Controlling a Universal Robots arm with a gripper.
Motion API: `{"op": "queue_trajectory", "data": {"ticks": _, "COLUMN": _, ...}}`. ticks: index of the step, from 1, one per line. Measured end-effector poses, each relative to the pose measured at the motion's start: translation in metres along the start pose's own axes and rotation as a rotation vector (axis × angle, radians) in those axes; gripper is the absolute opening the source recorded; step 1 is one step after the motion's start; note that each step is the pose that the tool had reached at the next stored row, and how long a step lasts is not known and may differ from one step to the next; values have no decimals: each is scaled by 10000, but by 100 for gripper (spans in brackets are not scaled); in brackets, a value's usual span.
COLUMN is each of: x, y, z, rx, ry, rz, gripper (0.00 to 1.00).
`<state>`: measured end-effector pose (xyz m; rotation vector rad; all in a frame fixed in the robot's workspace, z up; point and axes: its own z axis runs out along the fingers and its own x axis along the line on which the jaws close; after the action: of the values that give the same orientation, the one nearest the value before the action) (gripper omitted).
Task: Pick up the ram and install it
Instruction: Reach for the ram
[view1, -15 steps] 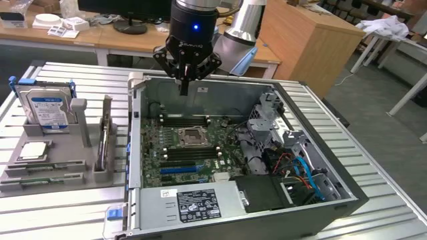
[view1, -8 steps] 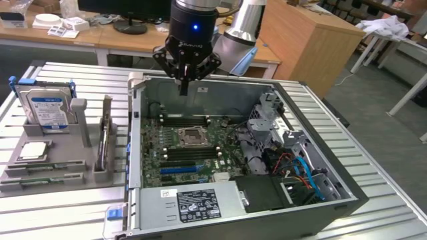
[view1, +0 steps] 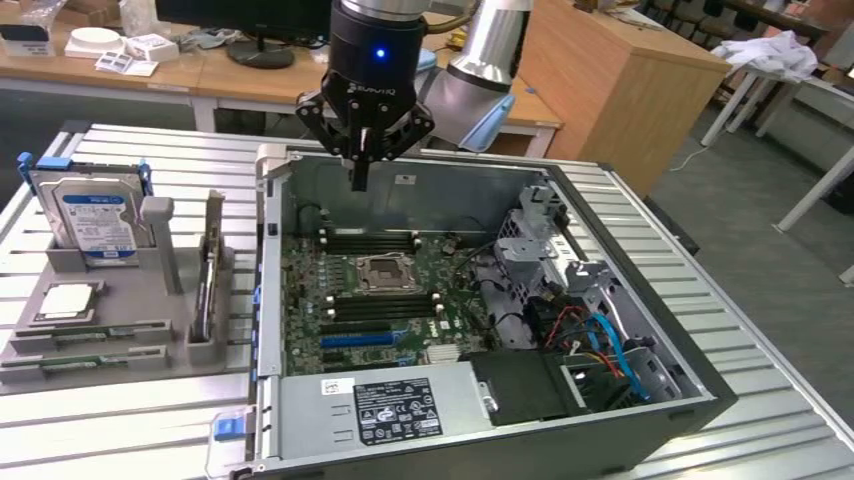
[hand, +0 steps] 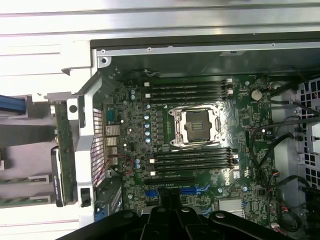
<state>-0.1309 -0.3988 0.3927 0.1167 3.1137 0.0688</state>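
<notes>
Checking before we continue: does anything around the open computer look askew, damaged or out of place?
Nothing stands out. The hard drive stands upright and the ram sits in the gray tray, the motherboard looks intact, and the end effector hangs shut and empty above the case.

One computer case (view1: 454, 185), one motherboard (view1: 314, 300), one hard drive (view1: 91, 215), one processor chip (view1: 67, 300), and two ram sticks (view1: 100, 332) (view1: 80, 364) are here.

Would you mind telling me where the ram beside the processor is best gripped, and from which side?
Take the ram at mid-length, pinching its flat faces from above: it seems to stand on edge in the holder, so only its long top edge is free.
</notes>
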Motion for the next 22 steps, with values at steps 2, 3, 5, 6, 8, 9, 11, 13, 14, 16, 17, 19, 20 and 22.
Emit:
{"op": "queue_trajectory", "data": {"ticks": 2, "x": 26, "y": -2, "z": 0, "rx": 0, "ry": -1, "rz": -1, "gripper": 11}}
{"op": "queue_trajectory", "data": {"ticks": 3, "x": 40, "y": -3, "z": 0, "rx": 0, "ry": 0, "rz": 0, "gripper": 11}}
{"op": "queue_trajectory", "data": {"ticks": 5, "x": 73, "y": -6, "z": 1, "rx": 0, "ry": 0, "rz": -2, "gripper": 11}}
{"op": "queue_trajectory", "data": {"ticks": 6, "x": 91, "y": -7, "z": 2, "rx": 0, "ry": 1, "rz": -1, "gripper": 11}}
{"op": "queue_trajectory", "data": {"ticks": 8, "x": 127, "y": -10, "z": 3, "rx": 0, "ry": 2, "rz": 0, "gripper": 11}}
{"op": "queue_trajectory", "data": {"ticks": 9, "x": 144, "y": -11, "z": 4, "rx": 0, "ry": 3, "rz": 0, "gripper": 11}}
{"op": "queue_trajectory", "data": {"ticks": 11, "x": 178, "y": -14, "z": 5, "rx": 0, "ry": 6, "rz": 0, "gripper": 11}}
{"op": "queue_trajectory", "data": {"ticks": 13, "x": 212, "y": -16, "z": 5, "rx": 1, "ry": 16, "rz": 0, "gripper": 11}}
{"op": "queue_trajectory", "data": {"ticks": 14, "x": 228, "y": -18, "z": 5, "rx": 2, "ry": 22, "rz": 0, "gripper": 11}}
{"op": "queue_trajectory", "data": {"ticks": 16, "x": 260, "y": -20, "z": 6, "rx": 2, "ry": 34, "rz": 1, "gripper": 11}}
{"op": "queue_trajectory", "data": {"ticks": 17, "x": 275, "y": -21, "z": 6, "rx": 3, "ry": 40, "rz": 1, "gripper": 11}}
{"op": "queue_trajectory", "data": {"ticks": 19, "x": 305, "y": -23, "z": 7, "rx": 4, "ry": 55, "rz": 3, "gripper": 11}}
{"op": "queue_trajectory", "data": {"ticks": 20, "x": 320, "y": -25, "z": 7, "rx": 5, "ry": 63, "rz": 3, "gripper": 11}}
{"op": "queue_trajectory", "data": {"ticks": 22, "x": 349, "y": -27, "z": 8, "rx": 6, "ry": 79, "rz": 3, "gripper": 11}}
